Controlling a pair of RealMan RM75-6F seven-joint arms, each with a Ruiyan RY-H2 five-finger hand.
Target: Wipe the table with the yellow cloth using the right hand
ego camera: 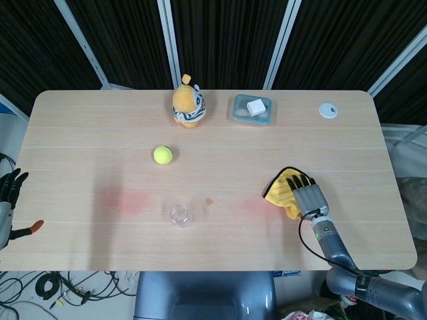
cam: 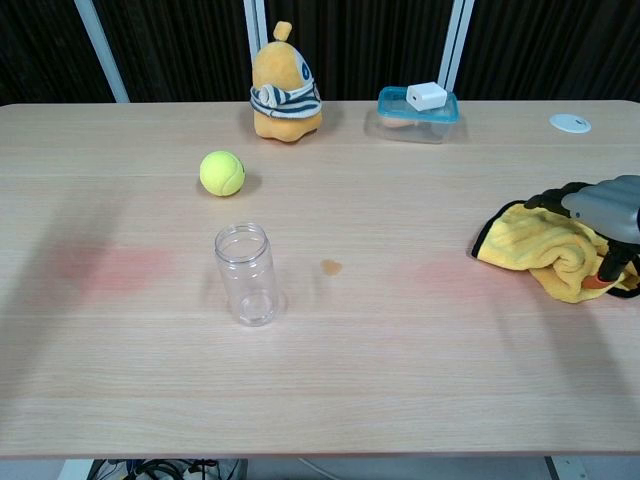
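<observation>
While crumpled, yellow cloth under right hand, no clear axis

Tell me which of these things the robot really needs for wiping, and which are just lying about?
Needed:
cloth
right robot hand, resting on the cloth
table
small brown spot

Lying about:
ball
clear jar
plush toy
lidded box
white disc
left robot hand, off the table's edge

Bright, even light from overhead falls on the pale wooden tabletop, with soft, short shadows beside the yellow-green tennis ball and clear plastic jar. Both views are sharp; the dark slatted backdrop stays dim.
</observation>
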